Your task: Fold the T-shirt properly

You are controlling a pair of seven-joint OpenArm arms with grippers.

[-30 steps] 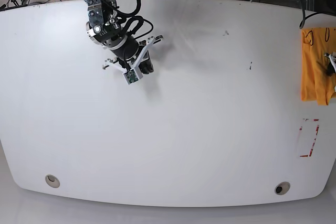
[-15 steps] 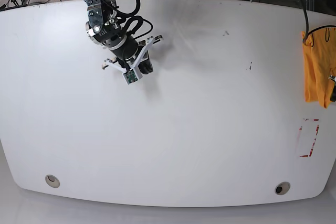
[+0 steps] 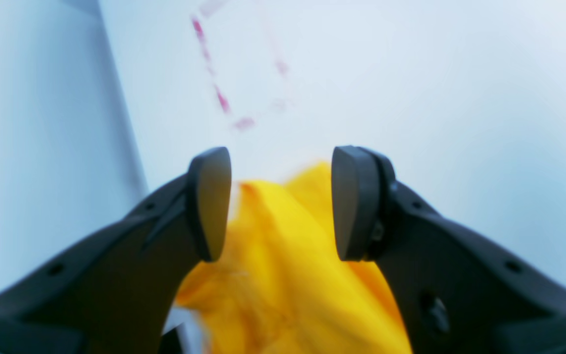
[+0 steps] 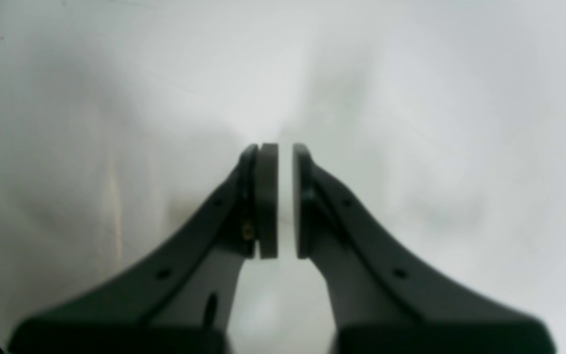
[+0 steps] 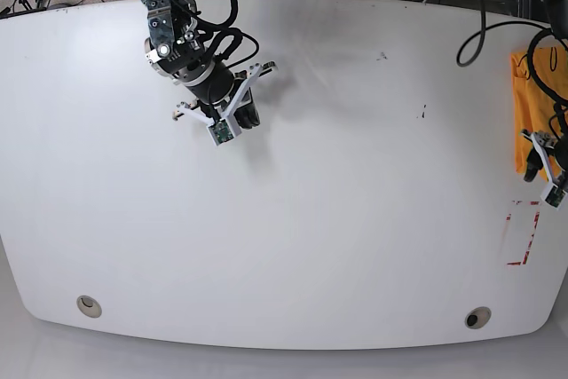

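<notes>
A wide white table (image 5: 293, 219) with rounded corners fills nearly the whole base view, its surface bare apart from a few small dark specks and two round holes near the front edge, one at the left (image 5: 88, 306) and one at the right (image 5: 477, 318). The T-shirt (image 5: 525, 117), orange-yellow, lies bunched at the far right edge of the table, partly cut off by the frame; in the left wrist view its cloth (image 3: 283, 275) shows blurred below and between the two dark fingers. The right arm (image 5: 182, 37) reaches in from the top left of the base view, wrapped in black cables, and its gripper (image 5: 241, 114) hangs over bare table well apart from the T-shirt; in its wrist view the gripper (image 4: 285, 196) has its pads drawn nearly together with only a thin slit between them and nothing in it. The left gripper (image 5: 537, 159) sits at the right edge, at the lower end of the T-shirt; its wrist view shows the gripper (image 3: 280, 201) with fingers spread apart, the cloth seen in the gap but not pinched by either pad. Just below the T-shirt, a small rectangle of red tape marks (image 5: 522, 232) is on the table.
</notes>
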